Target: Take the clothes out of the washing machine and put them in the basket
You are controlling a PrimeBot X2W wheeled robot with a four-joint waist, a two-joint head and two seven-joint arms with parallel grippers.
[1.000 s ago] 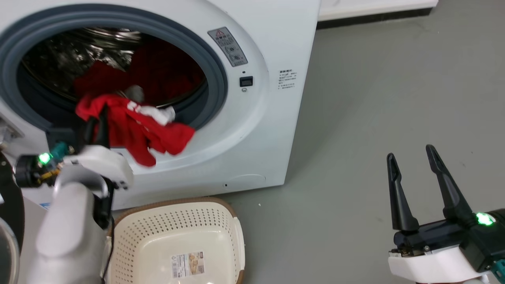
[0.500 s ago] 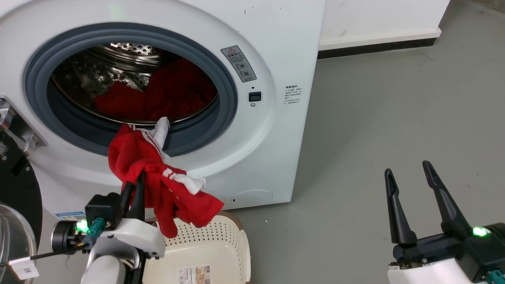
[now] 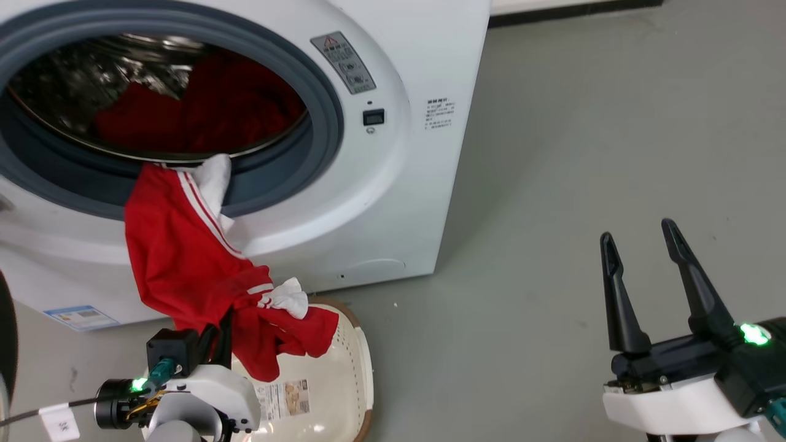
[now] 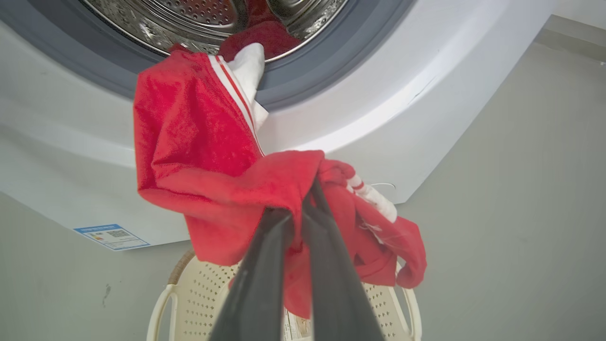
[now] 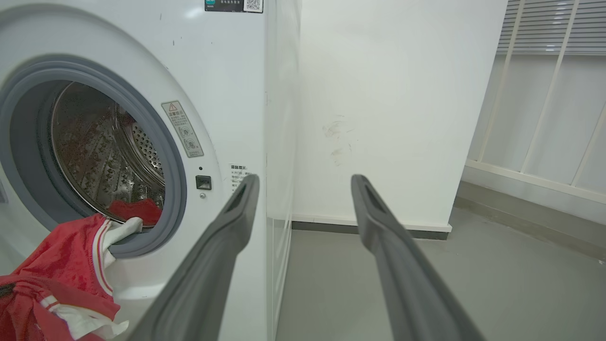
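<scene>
The washing machine [image 3: 399, 184] stands with its drum open, and red clothes [image 3: 202, 116] lie inside. One red garment with white stripes [image 3: 178, 258] hangs from the drum over the grey door seal [image 3: 319, 141] down to the basket [image 3: 353, 368]. My left gripper [image 3: 221, 322] is shut on its lower folds just above the basket's rim. In the left wrist view the fingers [image 4: 255, 274] pinch the red garment [image 4: 199, 142] over the cream basket [image 4: 199, 293]. My right gripper [image 3: 637, 229] stands open over bare floor, far right of the machine, holding nothing. Its open fingers [image 5: 227, 237] frame the machine's side.
Grey floor [image 3: 583, 153] spreads to the right of the machine. A white wall [image 5: 393, 109] with a dark baseboard runs behind it. The dark edge of the machine's door [image 3: 5, 344] shows at the far left. The basket sits on the floor against the machine's front.
My left gripper has drawn the red garment out of the drum and down until its lower end hangs over the basket. The head camera shifted. The right gripper stayed open in place.
</scene>
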